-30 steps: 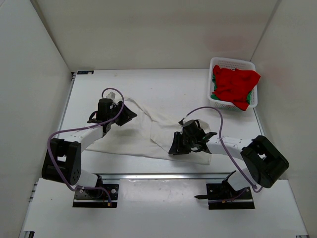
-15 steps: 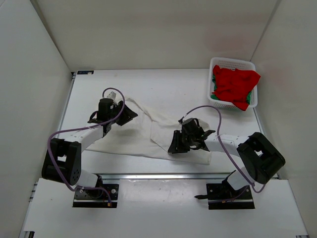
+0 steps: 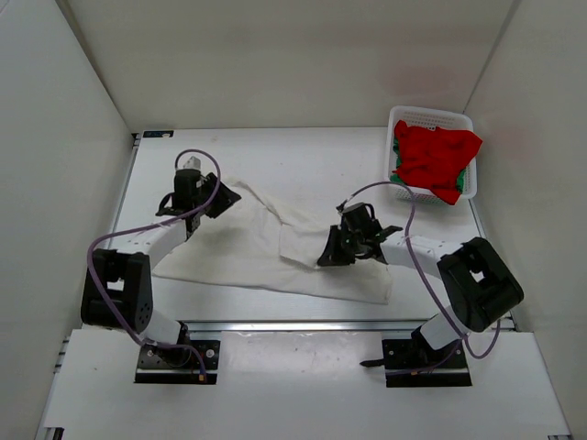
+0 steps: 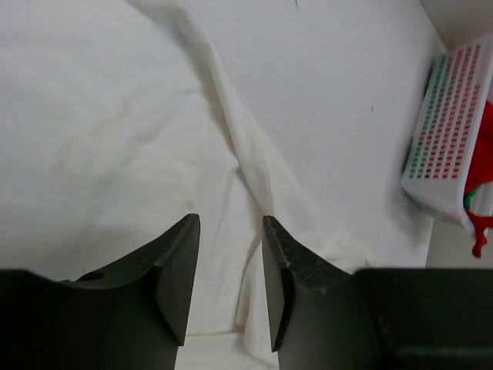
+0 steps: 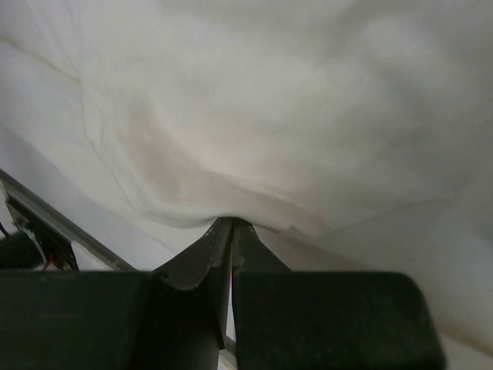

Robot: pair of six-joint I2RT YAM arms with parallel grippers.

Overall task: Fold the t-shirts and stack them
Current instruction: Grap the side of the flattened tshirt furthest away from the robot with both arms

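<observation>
The off-white t-shirt point(image 3: 238, 252) lies spread and rumpled on the table between the two arms. My right gripper point(image 3: 325, 258) is shut on a raised fold of it near its right half; in the right wrist view the cloth point(image 5: 269, 116) bunches at the closed tips point(image 5: 233, 223). At the shirt's far left corner, my left gripper point(image 3: 223, 197) stands open above the cloth point(image 4: 115, 139), with nothing pinched between its fingers point(image 4: 179, 262). The red t-shirt point(image 3: 436, 151) drapes over the basket, with the green t-shirt point(image 3: 400, 174) showing beneath it.
The white perforated basket point(image 3: 431, 114) stands at the far right corner and also shows at the right edge of the left wrist view point(image 4: 443, 139). White walls enclose the table on three sides. A metal rail point(image 3: 303, 324) runs along the near edge.
My right gripper has closed on a fold of the off-white shirt. The left gripper has shifted toward the far left, its jaws a little narrower.
</observation>
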